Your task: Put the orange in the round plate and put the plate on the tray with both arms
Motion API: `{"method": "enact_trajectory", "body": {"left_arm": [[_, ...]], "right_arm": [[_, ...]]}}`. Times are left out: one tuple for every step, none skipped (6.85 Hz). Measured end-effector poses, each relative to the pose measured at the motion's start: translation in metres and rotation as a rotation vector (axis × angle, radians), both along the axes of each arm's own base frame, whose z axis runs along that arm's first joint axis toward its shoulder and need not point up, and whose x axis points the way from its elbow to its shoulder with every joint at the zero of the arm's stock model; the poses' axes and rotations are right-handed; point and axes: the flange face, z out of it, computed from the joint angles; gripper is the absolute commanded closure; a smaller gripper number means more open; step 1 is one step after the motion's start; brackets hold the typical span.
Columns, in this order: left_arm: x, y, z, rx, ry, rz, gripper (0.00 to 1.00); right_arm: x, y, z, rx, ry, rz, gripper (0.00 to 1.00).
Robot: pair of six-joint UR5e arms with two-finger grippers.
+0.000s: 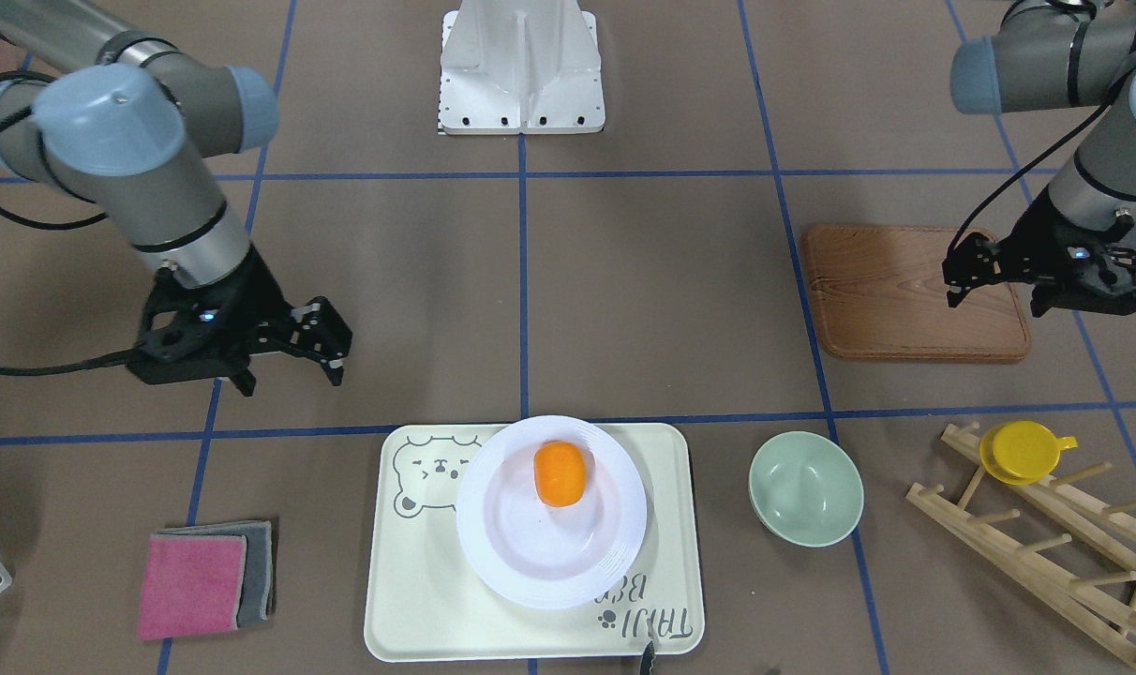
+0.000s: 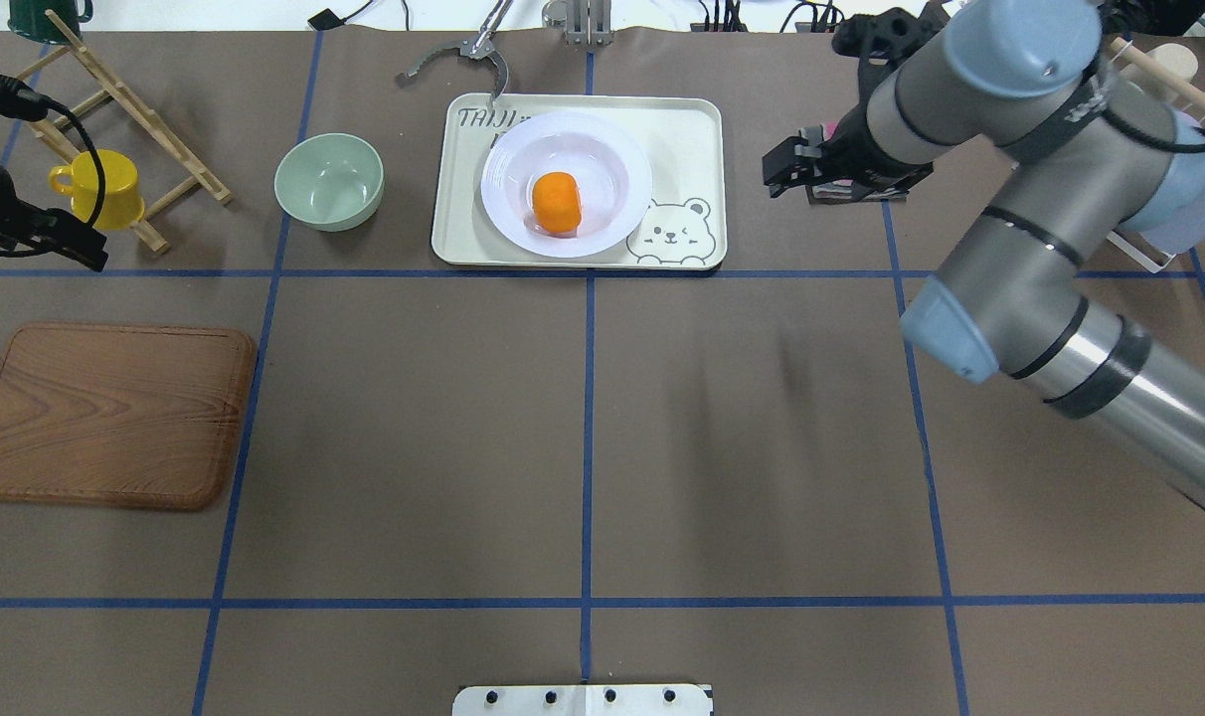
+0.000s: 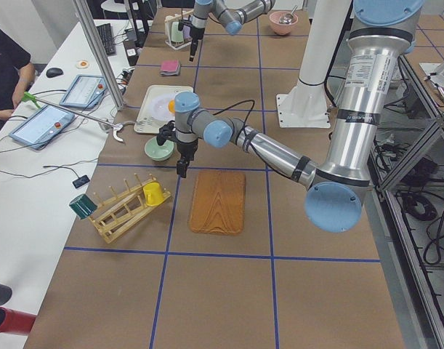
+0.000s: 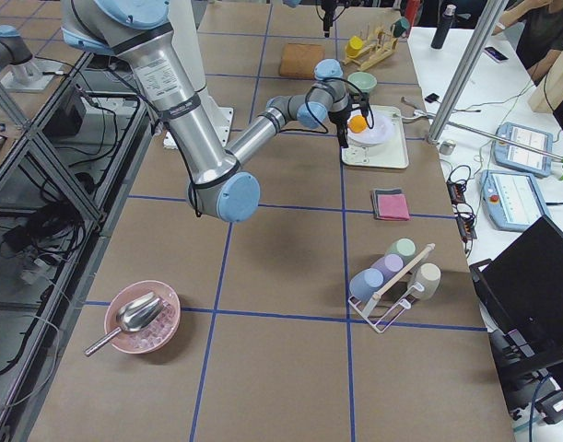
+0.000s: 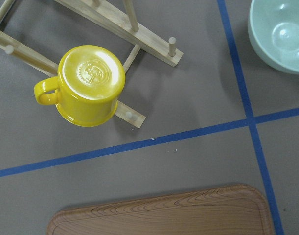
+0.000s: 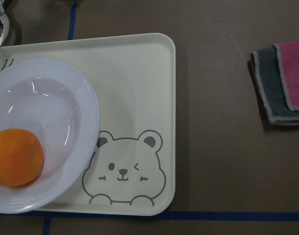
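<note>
The orange (image 1: 560, 473) lies inside the white round plate (image 1: 530, 572), and the plate rests on the cream bear tray (image 1: 418, 600) at the table's operator side. The right wrist view shows the same orange (image 6: 14, 157), plate (image 6: 85, 122) and tray (image 6: 149, 88) from above. My right gripper (image 1: 290, 378) hangs open and empty, off the tray's corner and apart from it. Above the edge of the wooden board (image 1: 891, 291), my left gripper (image 1: 996, 300) is open and holds nothing.
A pale green bowl (image 1: 805, 487) sits beside the tray. A yellow cup (image 1: 1020, 452) hangs on a wooden rack (image 1: 1046, 544). Folded pink and grey cloths (image 1: 202, 579) lie on the tray's other side. Metal tongs (image 2: 458, 60) lie beyond the tray.
</note>
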Motion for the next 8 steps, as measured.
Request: {"method": "enact_trajectory", "body": {"left_arm": [[-0.006, 0.006, 0.008, 0.006, -0.007, 0.014, 0.02], [-0.014, 0.016, 0.022, 0.014, -0.011, 0.025, 0.02], [-0.026, 0.029, 0.042, 0.021, -0.006, 0.026, 0.02], [-0.041, 0.041, 0.059, 0.013, 0.016, 0.03, 0.01], [-0.06, 0.049, 0.075, 0.003, 0.043, 0.047, 0.01], [-0.082, 0.058, 0.092, -0.002, 0.047, 0.058, 0.01], [-0.098, 0.066, 0.105, -0.014, 0.043, 0.049, 0.01], [-0.111, 0.07, 0.115, -0.033, 0.038, 0.032, 0.01]], "right_arm": [[0.056, -0.011, 0.03, 0.043, 0.028, -0.052, 0.0], [0.103, -0.016, 0.065, 0.059, 0.064, -0.063, 0.0], [0.145, -0.017, 0.099, 0.049, 0.095, -0.054, 0.0], [0.184, -0.014, 0.132, 0.036, 0.126, -0.063, 0.0], [0.221, -0.012, 0.158, 0.025, 0.163, -0.097, 0.0], [0.254, -0.01, 0.178, 0.011, 0.196, -0.141, 0.0], [0.282, -0.003, 0.198, -0.011, 0.217, -0.172, 0.0], [0.301, 0.011, 0.223, -0.046, 0.22, -0.188, 0.0]]}}
